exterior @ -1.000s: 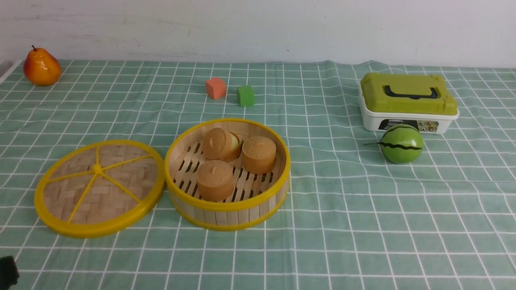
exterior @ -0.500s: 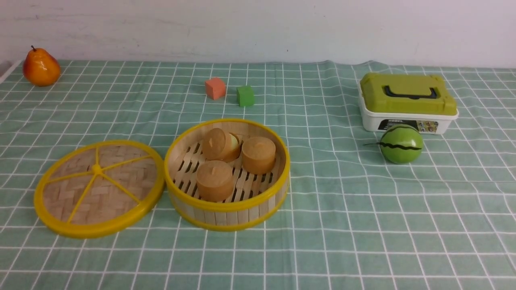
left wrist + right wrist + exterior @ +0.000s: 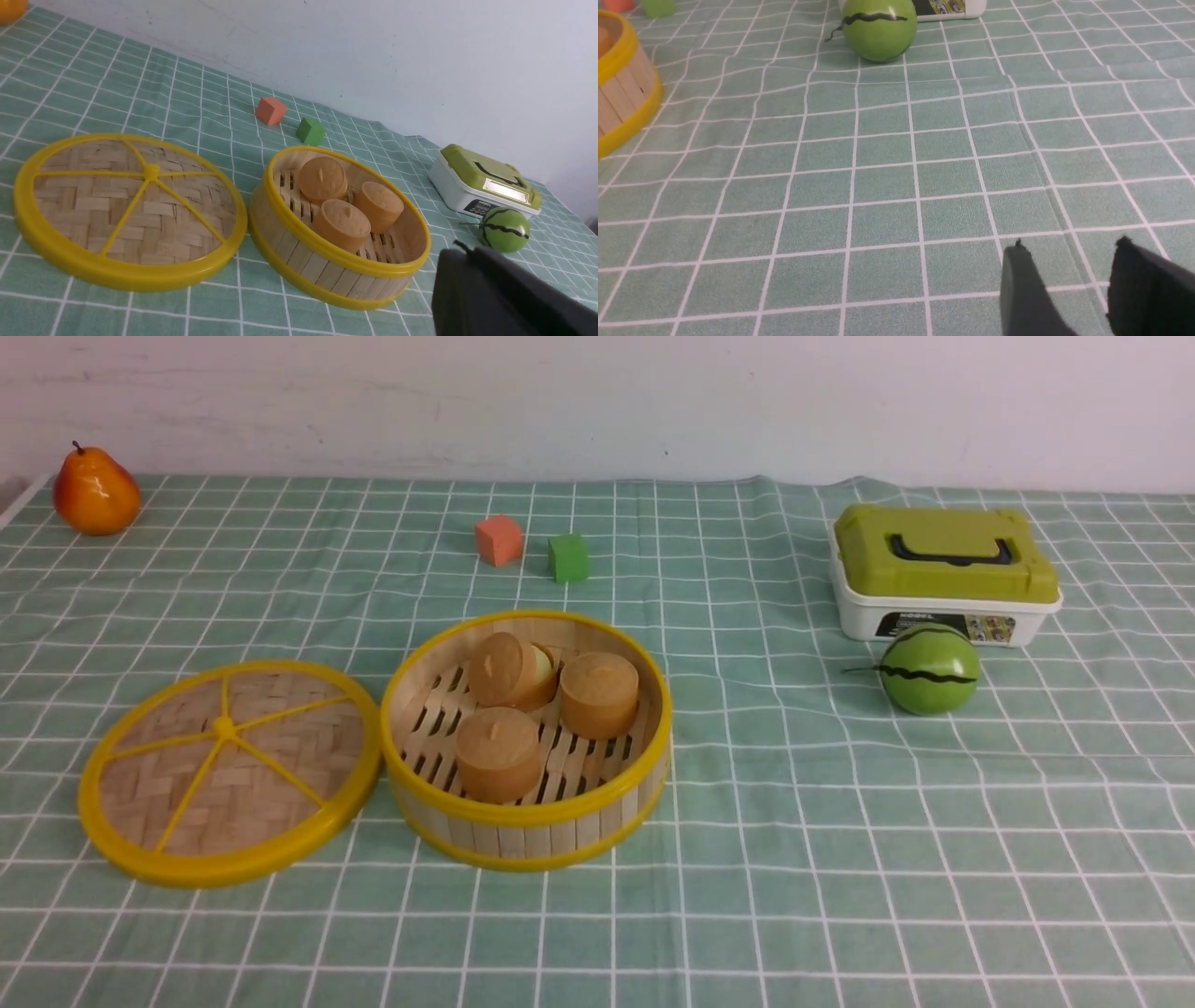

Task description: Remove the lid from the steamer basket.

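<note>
change: left gripper (image 3: 462,246) has left front view, clenched empty | right gripper (image 3: 1071,242): parted, empty | lid (image 3: 233,761): ahead of left jaws, beside steamer basket (image 3: 527,835) | task: apparently done

Left Gripper Has Gone Out of the Front View

One second ago, a dark part of the left gripper (image 3: 468,248) was showing in the front view, at the very edge of the picture, in the near left corner. It was on the robot's side of the bamboo lid (image 3: 224,765), well apart from it. Half a second later this dark part had already left that view, and now the gripper is seen only in the left wrist view.
</note>
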You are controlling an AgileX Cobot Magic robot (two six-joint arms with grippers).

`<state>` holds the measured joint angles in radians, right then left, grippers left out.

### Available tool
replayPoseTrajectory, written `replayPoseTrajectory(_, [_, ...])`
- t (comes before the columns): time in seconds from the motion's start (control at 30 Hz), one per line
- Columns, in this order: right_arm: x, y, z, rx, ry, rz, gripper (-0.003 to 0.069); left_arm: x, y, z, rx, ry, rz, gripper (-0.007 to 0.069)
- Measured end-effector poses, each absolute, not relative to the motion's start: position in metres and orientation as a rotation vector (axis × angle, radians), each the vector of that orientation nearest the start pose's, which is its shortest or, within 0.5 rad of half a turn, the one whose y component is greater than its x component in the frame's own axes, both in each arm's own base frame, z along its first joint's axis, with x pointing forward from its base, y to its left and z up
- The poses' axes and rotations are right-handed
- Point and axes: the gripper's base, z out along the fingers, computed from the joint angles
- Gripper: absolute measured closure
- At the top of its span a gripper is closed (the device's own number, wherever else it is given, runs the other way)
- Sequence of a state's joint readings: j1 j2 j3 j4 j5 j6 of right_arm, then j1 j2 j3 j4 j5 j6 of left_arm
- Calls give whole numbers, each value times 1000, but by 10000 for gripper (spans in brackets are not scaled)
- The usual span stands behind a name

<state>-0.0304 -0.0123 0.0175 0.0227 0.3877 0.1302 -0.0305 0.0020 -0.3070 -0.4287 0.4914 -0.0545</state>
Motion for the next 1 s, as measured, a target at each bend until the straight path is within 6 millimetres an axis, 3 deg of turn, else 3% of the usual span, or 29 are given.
replayPoseTrajectory(0.13, [52, -1, 173, 164, 1870, 91, 418, 36, -15, 260, -173, 1656, -438, 634])
replayPoseTrajectory(0.33, [52, -1, 173, 164, 1870, 91, 418, 53, -5, 190, -205, 1763, -269, 629])
replayPoseTrajectory(0.4, [52, -1, 173, 164, 1870, 91, 418, 54, -4, 179, -231, 1792, -261, 627])
replayPoseTrajectory(1.0, [52, -1, 173, 164, 1870, 91, 418, 52, 0, 169, -256, 1879, -223, 620])
